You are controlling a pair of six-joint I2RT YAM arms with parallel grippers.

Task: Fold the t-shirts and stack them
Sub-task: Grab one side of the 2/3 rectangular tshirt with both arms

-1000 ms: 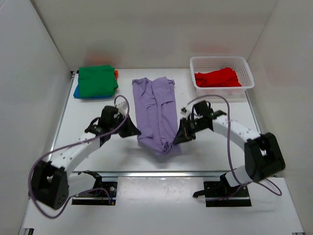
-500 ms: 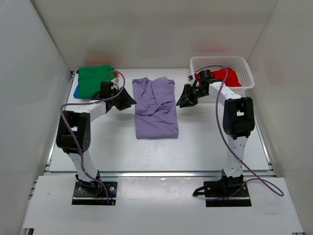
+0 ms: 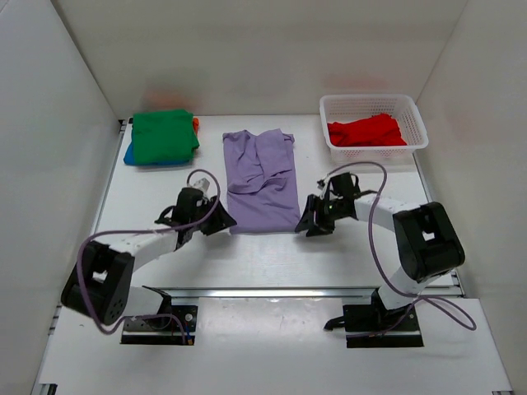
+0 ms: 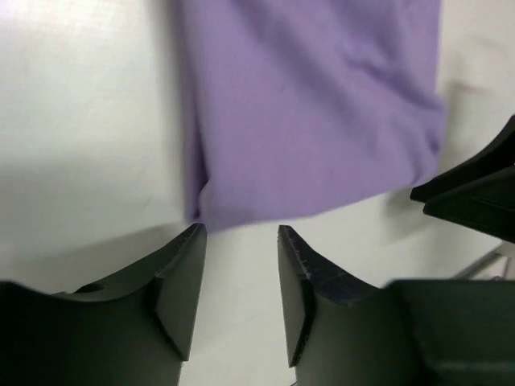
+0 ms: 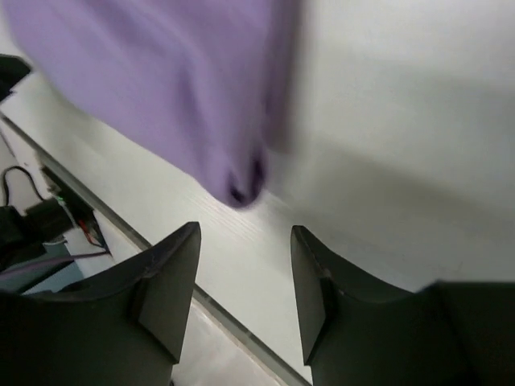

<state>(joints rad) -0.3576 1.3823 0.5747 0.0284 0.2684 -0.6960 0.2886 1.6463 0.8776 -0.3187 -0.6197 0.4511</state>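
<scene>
A lavender t-shirt point(image 3: 262, 181) lies folded flat in the middle of the table. My left gripper point(image 3: 222, 224) is just off its near left corner, open and empty; the left wrist view shows the lavender cloth point(image 4: 314, 112) just beyond the open left gripper point(image 4: 240, 233). My right gripper point(image 3: 306, 224) is at the near right corner, also open and empty, with the shirt's corner point(image 5: 161, 88) ahead of the right gripper point(image 5: 245, 233). A green t-shirt point(image 3: 163, 136) tops a stack at the back left, with blue point(image 3: 129, 154) and orange point(image 3: 196, 123) edges showing beneath. A red t-shirt point(image 3: 366, 132) lies in the basket.
The white mesh basket point(image 3: 372, 99) stands at the back right. White walls close in the table on the left, back and right. A metal rail point(image 3: 272, 290) runs along the near edge. The right gripper's dark fingers point(image 4: 475, 189) show at the right of the left wrist view.
Both grippers carried the lavender shirt's near end back, let go, then came back to the near corners of the shorter fold. Both went from shut to open.
</scene>
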